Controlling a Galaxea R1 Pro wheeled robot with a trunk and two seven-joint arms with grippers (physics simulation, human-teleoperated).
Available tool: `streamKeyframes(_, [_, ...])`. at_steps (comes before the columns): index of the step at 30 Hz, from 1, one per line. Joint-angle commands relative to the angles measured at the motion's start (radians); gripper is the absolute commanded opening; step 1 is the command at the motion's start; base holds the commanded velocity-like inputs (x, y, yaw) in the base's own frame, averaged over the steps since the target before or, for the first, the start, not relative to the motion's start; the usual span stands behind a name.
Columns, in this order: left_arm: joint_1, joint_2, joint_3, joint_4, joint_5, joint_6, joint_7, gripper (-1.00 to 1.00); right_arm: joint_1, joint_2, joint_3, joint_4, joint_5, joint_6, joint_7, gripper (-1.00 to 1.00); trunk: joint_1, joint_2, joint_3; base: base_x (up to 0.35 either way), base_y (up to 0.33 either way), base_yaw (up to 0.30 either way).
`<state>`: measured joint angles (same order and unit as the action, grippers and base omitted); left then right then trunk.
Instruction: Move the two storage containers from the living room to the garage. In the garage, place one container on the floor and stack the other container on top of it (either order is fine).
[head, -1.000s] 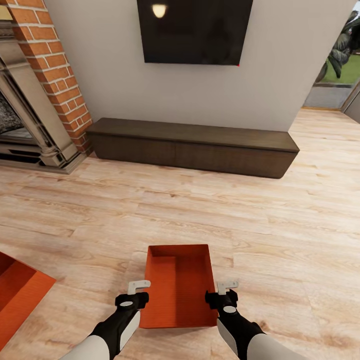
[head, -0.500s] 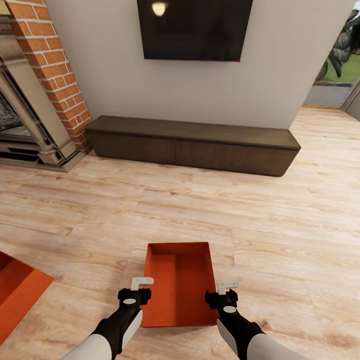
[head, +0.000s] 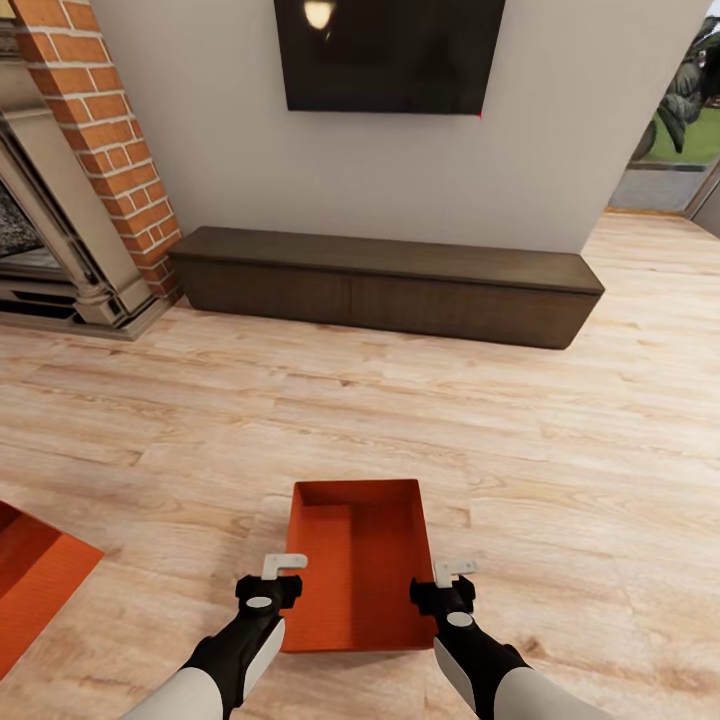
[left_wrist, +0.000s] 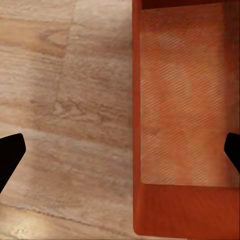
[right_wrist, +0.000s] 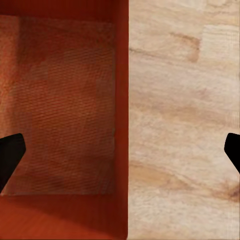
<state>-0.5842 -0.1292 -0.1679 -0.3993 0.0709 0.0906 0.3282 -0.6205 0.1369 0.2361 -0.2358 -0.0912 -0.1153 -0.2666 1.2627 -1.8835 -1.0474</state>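
One orange-red storage container (head: 358, 565) lies on the light wood floor of the living room, directly in front of me. My left gripper (head: 283, 568) hangs open above its left wall and my right gripper (head: 455, 572) hangs open above its right wall. In the left wrist view the container (left_wrist: 182, 100) lies below the left gripper (left_wrist: 120, 152), whose dark fingertips (left_wrist: 10, 155) stand wide apart astride the wall. In the right wrist view the container (right_wrist: 65, 100) lies likewise under the right gripper (right_wrist: 120, 152). The second storage container (head: 35, 580) sits at the left edge, partly cut off.
A long dark low cabinet (head: 385, 285) runs along the wall ahead under a wall TV (head: 390, 55). A red brick fireplace (head: 90, 150) stands at the left. A glass door (head: 680, 150) opens at the far right. Wood floor (head: 560, 450) stretches between the cabinet and me.
The whole view has shifted slightly, so the camera moved. My left gripper has edged a little toward the container's left wall. The right gripper holds its place.
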Motion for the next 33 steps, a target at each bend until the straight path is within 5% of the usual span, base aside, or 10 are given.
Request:
streamKeyframes(1, [0.000, 0.001, -0.008, -0.002, 0.007, 0.006, 0.008, 1.00, -0.001, 0.000, 0.008, 0.001, -0.010, -0.006, -0.005, 1.00, 0.004, -0.008, -0.004, 0.000, 0.000, 0.000])
streamKeyframes(33, [0.000, 0.003, -0.006, -0.003, 0.009, 0.001, 0.008, 1.00, -0.001, -0.001, 0.009, 0.001, -0.012, -0.002, -0.006, 1.00, 0.126, -0.232, -0.104, 0.000, 0.000, 0.000])
